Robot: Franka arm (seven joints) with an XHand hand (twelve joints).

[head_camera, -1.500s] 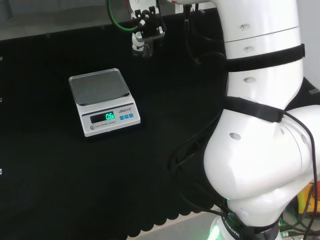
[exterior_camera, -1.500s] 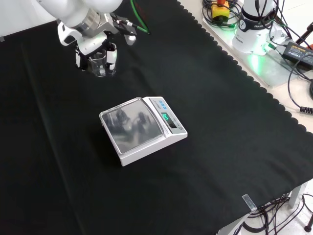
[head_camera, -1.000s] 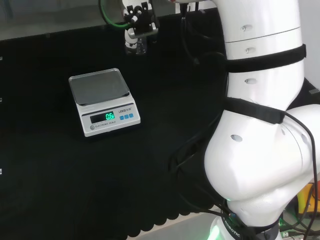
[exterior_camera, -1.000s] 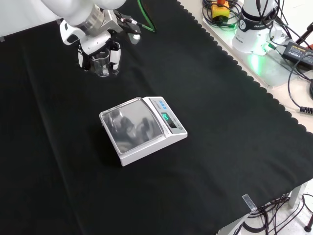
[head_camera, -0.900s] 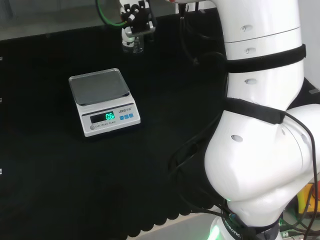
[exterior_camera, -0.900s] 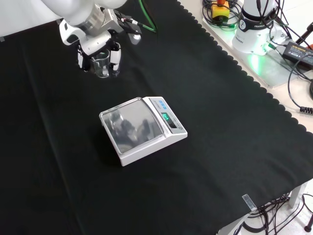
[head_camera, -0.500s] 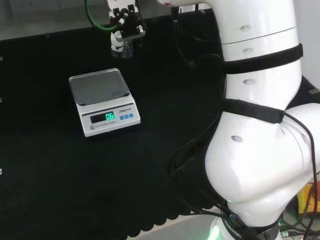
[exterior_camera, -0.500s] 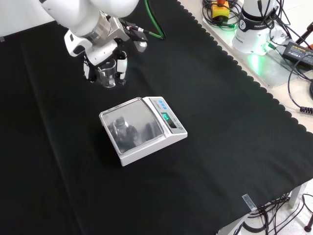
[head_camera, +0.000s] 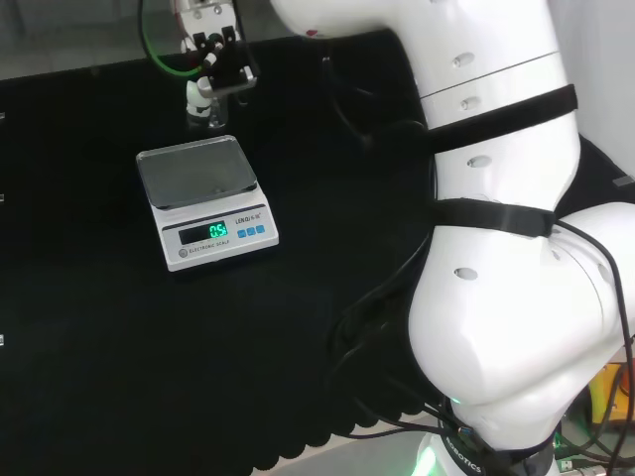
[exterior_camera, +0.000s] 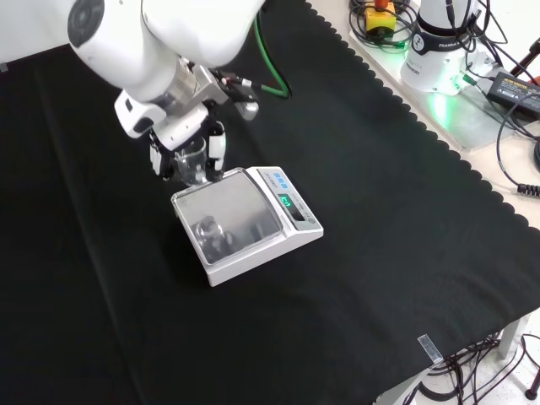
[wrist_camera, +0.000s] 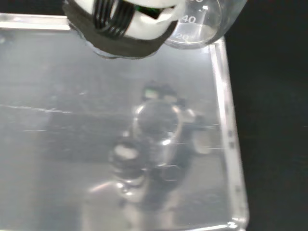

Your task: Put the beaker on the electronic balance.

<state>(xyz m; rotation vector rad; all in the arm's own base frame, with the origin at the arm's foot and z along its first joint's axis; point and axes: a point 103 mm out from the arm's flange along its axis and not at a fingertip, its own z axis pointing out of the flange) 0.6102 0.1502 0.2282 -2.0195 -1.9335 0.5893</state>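
From my end, the hand point(exterior_camera: 181, 135) has the beaker point(exterior_camera: 191, 160) pinched, with the fingers point(exterior_camera: 217, 143) curled around the clear glass on both sides. In the front view the beaker hangs upright right at the far corner of the electronic balance point(exterior_camera: 246, 222), partly over the edge of its shiny pan point(exterior_camera: 229, 221) but not resting on it as far as I can tell. You can see the reflection of the hand and glass in the metal plate.

Head view tells the same story: the hand point(head_camera: 216, 52) sits just behind the balance point(head_camera: 206, 201), and the beaker point(head_camera: 201, 107) peeks out under it right by the back rim of the pan point(head_camera: 193, 170). The green digits are lit on the front panel below the pan.

The wrist view looks down at the pan point(wrist_camera: 72, 144), with the beaker's point(wrist_camera: 199, 24) bottom and its printed graduation marks over one corner, next to a blurred white-and-black finger point(wrist_camera: 125, 24). Can't tell whether there's anything inside the glass.

The balance sits on the black cloth surface point(exterior_camera: 380, 253), with cables and a power brick off its scalloped edge at the front view's upper right.
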